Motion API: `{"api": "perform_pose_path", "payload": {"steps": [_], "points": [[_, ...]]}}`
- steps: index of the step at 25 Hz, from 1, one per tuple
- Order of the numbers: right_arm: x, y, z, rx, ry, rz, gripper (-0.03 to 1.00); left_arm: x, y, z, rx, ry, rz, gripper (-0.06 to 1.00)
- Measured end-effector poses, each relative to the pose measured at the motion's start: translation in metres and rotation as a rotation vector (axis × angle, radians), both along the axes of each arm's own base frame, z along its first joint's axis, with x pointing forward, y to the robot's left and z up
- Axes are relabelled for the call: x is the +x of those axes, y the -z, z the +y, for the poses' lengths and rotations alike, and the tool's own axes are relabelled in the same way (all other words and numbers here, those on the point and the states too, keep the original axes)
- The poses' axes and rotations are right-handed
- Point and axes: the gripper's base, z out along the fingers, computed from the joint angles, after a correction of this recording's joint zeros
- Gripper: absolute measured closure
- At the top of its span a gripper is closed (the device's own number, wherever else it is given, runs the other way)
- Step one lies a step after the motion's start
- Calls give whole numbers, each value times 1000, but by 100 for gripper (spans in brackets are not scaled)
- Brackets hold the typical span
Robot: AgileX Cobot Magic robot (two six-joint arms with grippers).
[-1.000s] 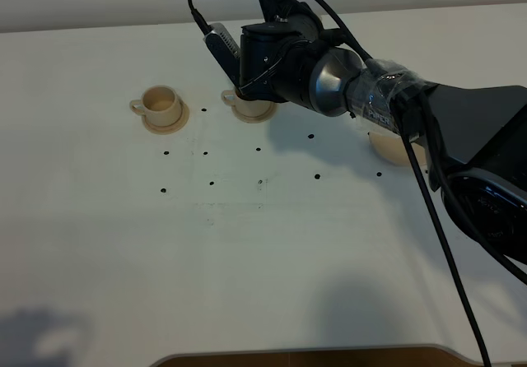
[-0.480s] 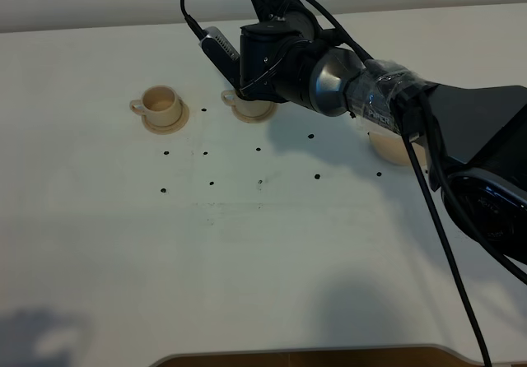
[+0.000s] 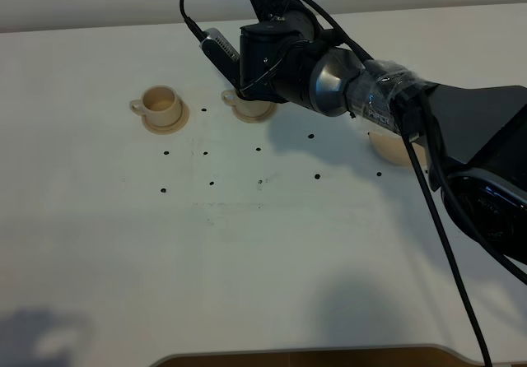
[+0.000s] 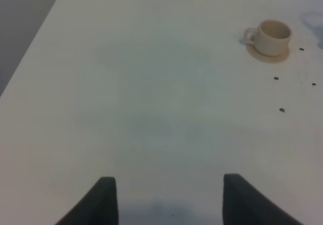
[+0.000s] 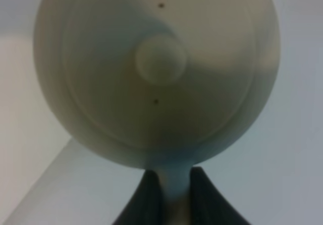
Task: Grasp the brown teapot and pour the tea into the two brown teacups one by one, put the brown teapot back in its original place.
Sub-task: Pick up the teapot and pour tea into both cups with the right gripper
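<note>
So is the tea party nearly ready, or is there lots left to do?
Partway. Done: the teapot is off its big saucer, which sits bare. Now: the right pincer holds it at the middle cup. Left: maybe the left cup, whose filling I can't see, then the teapot goes home.

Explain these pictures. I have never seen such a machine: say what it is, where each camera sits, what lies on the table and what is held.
This is a robot with two arms, each ending in a two-fingered gripper. One picture is taken from high up; the other two from each wrist. On the white table stand two small tan ceramic teacups on saucers, one at the left and one partly hidden by the arm, plus a wider flat tan saucer. The right gripper is shut on the handle of a rounded tan ceramic teapot. The left gripper is open and empty.
</note>
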Motion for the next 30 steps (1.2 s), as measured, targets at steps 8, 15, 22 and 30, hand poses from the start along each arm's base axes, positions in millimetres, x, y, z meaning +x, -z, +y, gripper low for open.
{"api": "perform_pose_path", "payload": {"steps": [8,15,22,30], "points": [[1,-2,0,-19,-10,-15,85,0,0,0,0,0,0,45],[1,-2,0,-23,-13,-18,85,0,0,0,0,0,0,45],[0,-1,0,7,3,-9,85,0,0,0,0,0,0,45],[-2,7,-5,148,112,48,85,0,0,0,0,0,0,45]]}}
